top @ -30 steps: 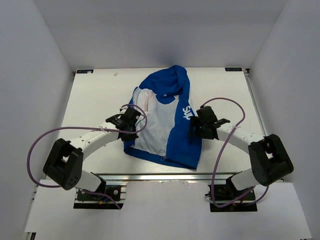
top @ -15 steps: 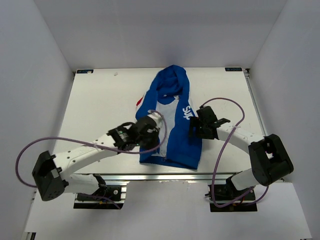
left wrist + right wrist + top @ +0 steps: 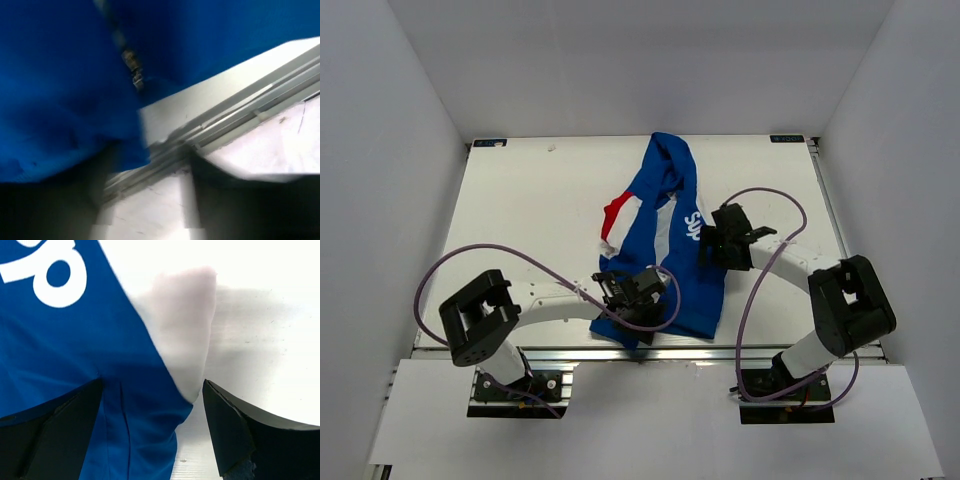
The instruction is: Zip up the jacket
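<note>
Though unseen overhead, seemingly zipper pull [image 3: 133, 67].

There is one royal-blue hooded fabric jacket [image 3: 670, 270] mid-frame, one white table [image 3: 520, 200], two white-and-black robot arms [image 3: 555, 298] [image 3: 790, 265] at lower left and right, and two purple cables [image 3: 490, 248] [image 3: 767, 189].

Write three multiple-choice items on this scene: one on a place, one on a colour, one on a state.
1. The left gripper is at the jacket's: A hood; B near hem; C far collar.
2. The chest lettering is: A yellow; B black; C white.
3. The right gripper is: A open; B shut on fabric; C out of view.

B: the top view shows it at the jacket's bottom edge.
C: the letters are white on blue.
A: its fingers stand wide apart over the jacket's edge.
</note>
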You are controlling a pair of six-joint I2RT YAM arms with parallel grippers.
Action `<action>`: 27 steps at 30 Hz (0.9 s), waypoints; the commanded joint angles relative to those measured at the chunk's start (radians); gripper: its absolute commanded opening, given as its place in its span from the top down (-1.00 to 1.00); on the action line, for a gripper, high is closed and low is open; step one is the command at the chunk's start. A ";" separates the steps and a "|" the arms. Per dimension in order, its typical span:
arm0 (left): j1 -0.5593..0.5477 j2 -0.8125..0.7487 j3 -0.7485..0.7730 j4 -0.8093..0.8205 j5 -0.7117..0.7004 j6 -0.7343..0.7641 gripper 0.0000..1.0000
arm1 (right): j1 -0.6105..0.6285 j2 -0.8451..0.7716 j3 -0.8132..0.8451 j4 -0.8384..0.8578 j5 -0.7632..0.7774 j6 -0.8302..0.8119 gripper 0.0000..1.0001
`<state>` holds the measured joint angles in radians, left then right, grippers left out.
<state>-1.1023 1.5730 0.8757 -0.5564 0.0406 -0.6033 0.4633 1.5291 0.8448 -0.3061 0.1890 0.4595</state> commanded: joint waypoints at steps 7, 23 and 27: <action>-0.007 -0.160 0.166 -0.040 -0.221 0.007 -0.96 | -0.101 0.089 0.105 0.011 0.041 -0.038 -0.73; 0.334 -0.022 0.177 0.312 0.030 0.085 -0.96 | -0.238 0.397 0.439 0.045 0.047 -0.225 -0.71; 0.407 0.099 0.229 0.328 0.071 0.083 -0.96 | -0.238 0.333 0.455 0.041 0.026 -0.298 -0.72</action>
<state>-0.7437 1.6428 1.0534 -0.2768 0.0509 -0.5373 0.2329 1.9202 1.2648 -0.2966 0.2092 0.2451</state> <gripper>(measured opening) 0.976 0.858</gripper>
